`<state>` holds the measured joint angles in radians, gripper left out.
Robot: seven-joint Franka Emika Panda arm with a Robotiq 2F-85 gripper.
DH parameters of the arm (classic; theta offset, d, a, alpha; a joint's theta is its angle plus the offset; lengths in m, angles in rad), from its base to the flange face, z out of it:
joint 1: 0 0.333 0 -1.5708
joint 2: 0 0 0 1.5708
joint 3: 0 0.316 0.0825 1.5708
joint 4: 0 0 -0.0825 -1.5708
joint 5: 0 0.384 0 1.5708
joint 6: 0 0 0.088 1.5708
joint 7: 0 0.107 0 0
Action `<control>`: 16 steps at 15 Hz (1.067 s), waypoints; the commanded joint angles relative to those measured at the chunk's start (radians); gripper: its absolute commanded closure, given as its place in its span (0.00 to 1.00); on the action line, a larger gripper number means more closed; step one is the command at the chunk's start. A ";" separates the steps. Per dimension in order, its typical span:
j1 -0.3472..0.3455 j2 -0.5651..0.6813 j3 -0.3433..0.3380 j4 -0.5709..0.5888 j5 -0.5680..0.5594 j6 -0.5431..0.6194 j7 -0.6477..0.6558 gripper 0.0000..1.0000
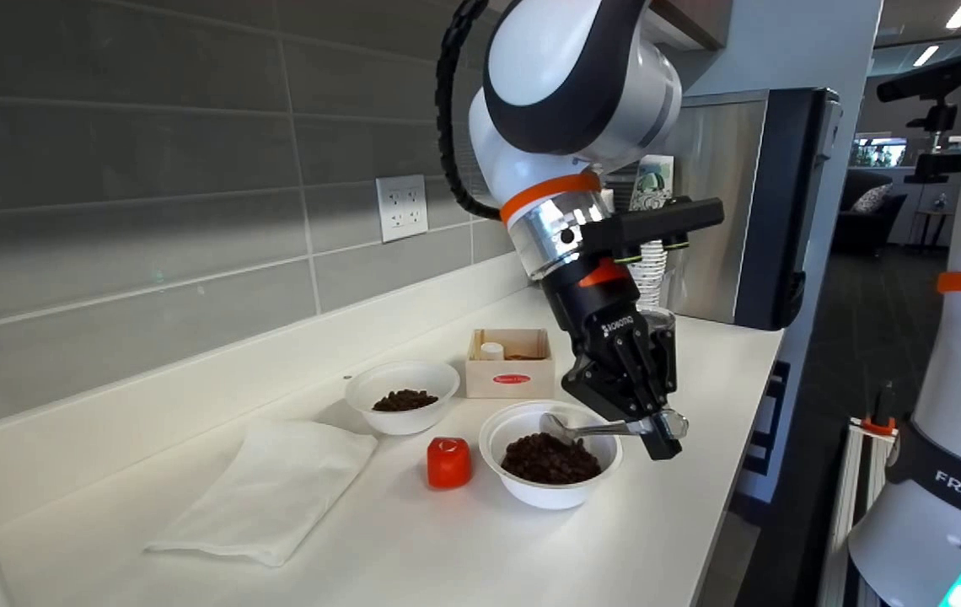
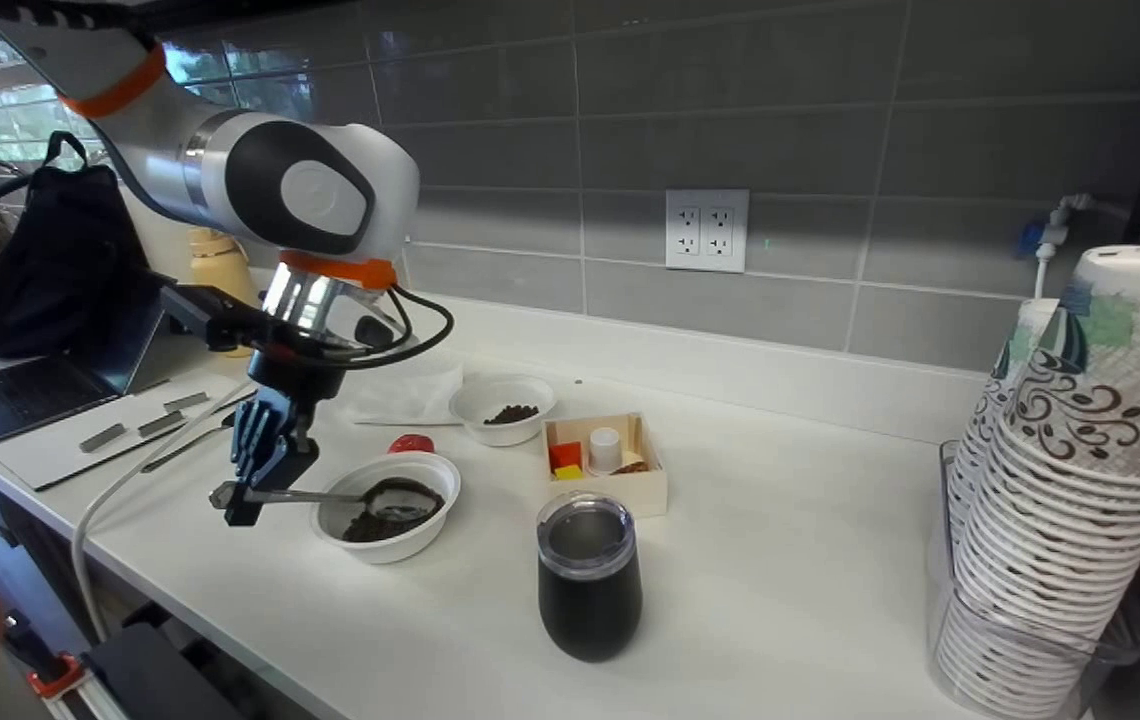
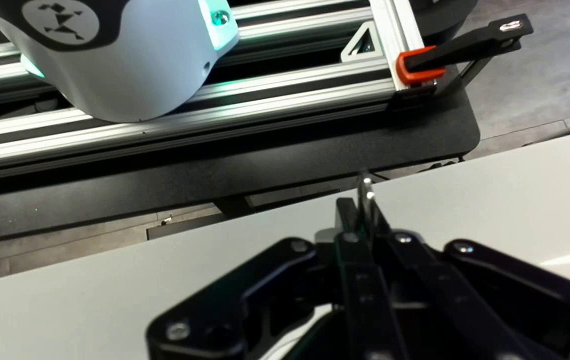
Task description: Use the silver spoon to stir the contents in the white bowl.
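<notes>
On the white countertop (image 1: 607, 539), in an exterior view: the white bowl (image 1: 550, 496) with dark brown bits (image 1: 550, 462) stands upright, right of a small red object (image 1: 449, 464).
Smaller white bowl (image 1: 405, 377): farther back and to the left, also upright, with dark contents.
Wooden box (image 1: 489, 388): far side, just right of the smaller white bowl.
Silver spoon (image 1: 603, 429): its head is inside the white bowl, its handle crossing the right rim.
Gripper (image 1: 653, 428): right of that rim, jaws narrow, pinching the spoon's handle, whose end pokes out past them.
Folded white cloth (image 1: 278, 489): flat, left of the red object.

Black tumbler (image 2: 590, 610), in an exterior view: near side, right of the white bowl and apart from it, a clear lid (image 2: 585, 568) on top.
Silver spoon, in both exterior views: gripped outside the bowl, head within it; whether the head touches the bits cannot be told.
Paper cups (image 2: 1060, 560): near right, nested in a tilted stack.
Laptop (image 2: 25, 395): far left, with a dark backpack (image 2: 55, 260) beside it.

Fingers (image 3: 346, 215), in the wrist view: near the middle, close together, the spoon's bright handle end between them.
Robot base (image 3: 125, 65): far left, on a metal frame (image 3: 290, 102).
Clamp (image 3: 445, 55): far right, orange and black, fixed on that frame.
</notes>
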<state>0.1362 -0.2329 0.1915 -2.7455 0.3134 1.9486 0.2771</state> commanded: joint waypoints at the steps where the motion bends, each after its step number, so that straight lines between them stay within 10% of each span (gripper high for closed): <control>1: 0.040 -0.021 0.029 0.002 -0.002 0.050 0.013 0.99; 16: 0.034 0.013 -0.013 0.015 0.018 -0.176 -0.034 0.99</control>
<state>0.1915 -0.2212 0.1972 -2.7423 0.3495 1.8363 0.2290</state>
